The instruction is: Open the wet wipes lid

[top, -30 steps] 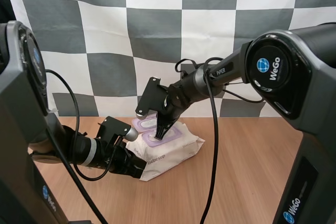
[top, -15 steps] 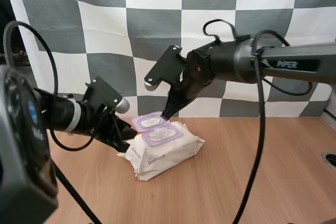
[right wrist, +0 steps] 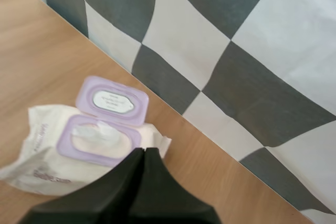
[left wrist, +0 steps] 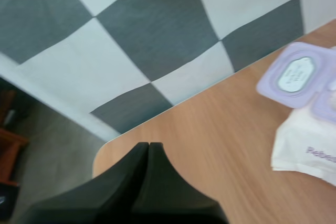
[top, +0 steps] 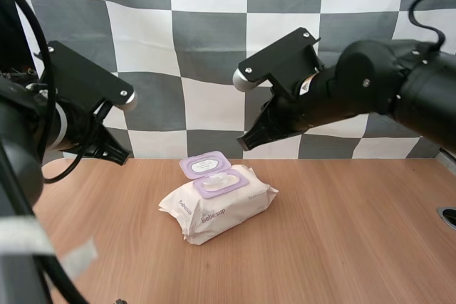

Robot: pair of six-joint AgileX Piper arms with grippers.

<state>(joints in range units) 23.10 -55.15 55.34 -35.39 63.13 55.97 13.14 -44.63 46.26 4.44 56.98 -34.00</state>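
A: How's it going out there?
B: The pack of wet wipes (top: 221,210) is lying on the table (top: 342,240), lid (top: 205,164) flipped open. I'm hovering left gripper (top: 117,154) and right gripper (top: 246,144) high on either side, both clenched on nothing.
A: Worries?
B: I'm guessing the lid is staying open by itself, since nothing's pinning it.

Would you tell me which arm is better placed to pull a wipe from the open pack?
Right, probably: the shut right tool hangs nearer the pack and its open lid; the left tool is farther off.
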